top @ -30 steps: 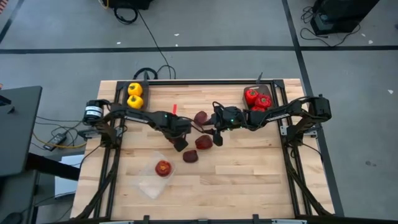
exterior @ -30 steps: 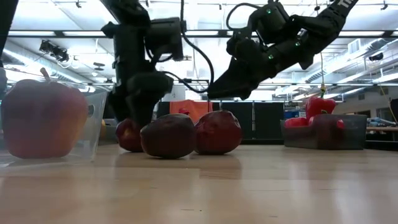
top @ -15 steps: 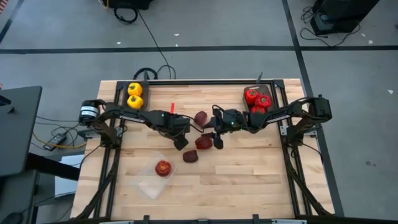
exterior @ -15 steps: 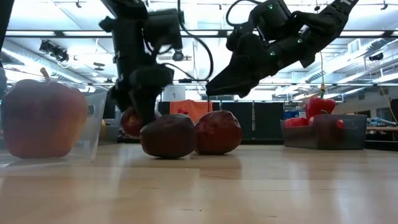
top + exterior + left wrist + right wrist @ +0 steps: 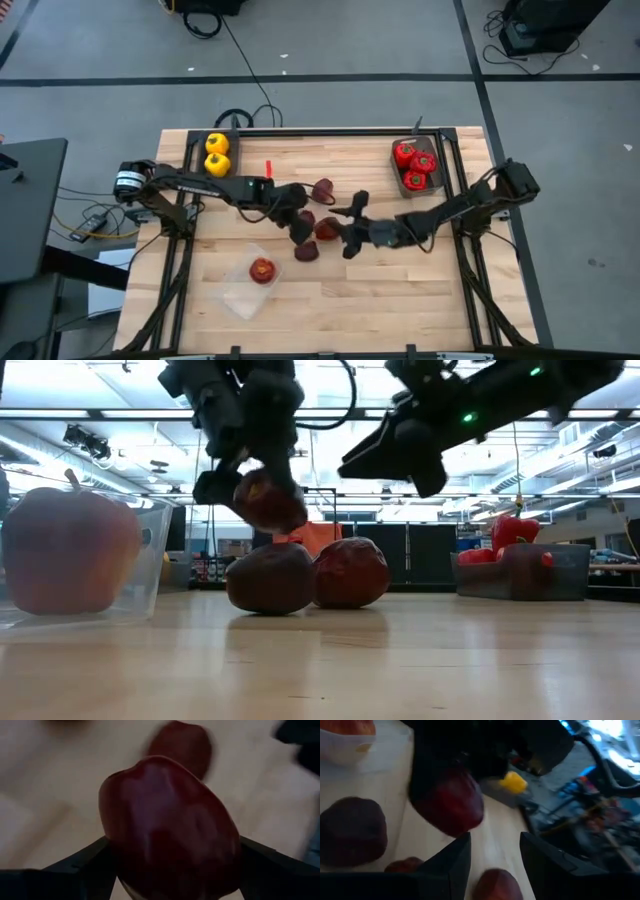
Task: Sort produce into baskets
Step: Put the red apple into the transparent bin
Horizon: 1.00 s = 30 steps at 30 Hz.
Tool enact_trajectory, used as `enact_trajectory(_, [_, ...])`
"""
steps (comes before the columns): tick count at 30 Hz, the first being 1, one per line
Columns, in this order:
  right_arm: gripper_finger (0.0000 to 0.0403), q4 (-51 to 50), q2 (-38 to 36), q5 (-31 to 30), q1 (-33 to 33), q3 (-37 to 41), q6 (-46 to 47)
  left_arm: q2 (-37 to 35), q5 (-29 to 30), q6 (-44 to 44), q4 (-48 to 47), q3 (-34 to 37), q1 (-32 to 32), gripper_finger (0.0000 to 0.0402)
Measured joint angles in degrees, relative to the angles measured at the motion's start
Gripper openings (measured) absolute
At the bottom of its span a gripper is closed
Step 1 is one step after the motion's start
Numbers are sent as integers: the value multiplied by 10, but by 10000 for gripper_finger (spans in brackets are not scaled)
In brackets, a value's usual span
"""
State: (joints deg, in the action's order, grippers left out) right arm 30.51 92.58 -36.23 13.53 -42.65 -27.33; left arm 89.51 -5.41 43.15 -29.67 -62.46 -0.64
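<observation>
Above mid-table, left tool (image 5: 262, 495) clamped on one maroon fruit (image 5: 268, 501), three maroon fruits below, right tool (image 5: 491, 855) apart.

My left gripper (image 5: 262, 485) holds one fruit (image 5: 268, 501) above two others (image 5: 305, 575) on the table (image 5: 400, 660); my right gripper (image 5: 347, 243) probably hovers beside them.

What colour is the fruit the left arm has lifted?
Dark maroon fruit, held in the left gripper; the left wrist view shows it best.
</observation>
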Motion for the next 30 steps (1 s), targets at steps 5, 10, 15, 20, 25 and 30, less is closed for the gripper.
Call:
enact_trajectory(5, [182, -8, 0, -95, 63, 0, 18, 21, -85, 65, 53, 0, 2, 335])
enact_trajectory(10, [181, -11, 0, -160, 119, 0, 53, 24, -155, 114, 57, 0, 18, 335])
enact_trajectory(15, [181, -6, -1, -163, 160, 0, 95, 24, -212, 133, 36, -4, 51, 334])
enact_trajectory(20, [181, -5, -4, -164, 188, 0, 137, 24, -211, 144, -14, -40, 93, 334])
enact_trajectory(25, [180, -5, -4, -163, 210, -1, 182, 24, -175, 161, -51, -99, 137, 334])
enact_trajectory(30, [181, -6, -4, -162, 237, -1, 222, 24, -174, 176, -247, -179, 185, 334])
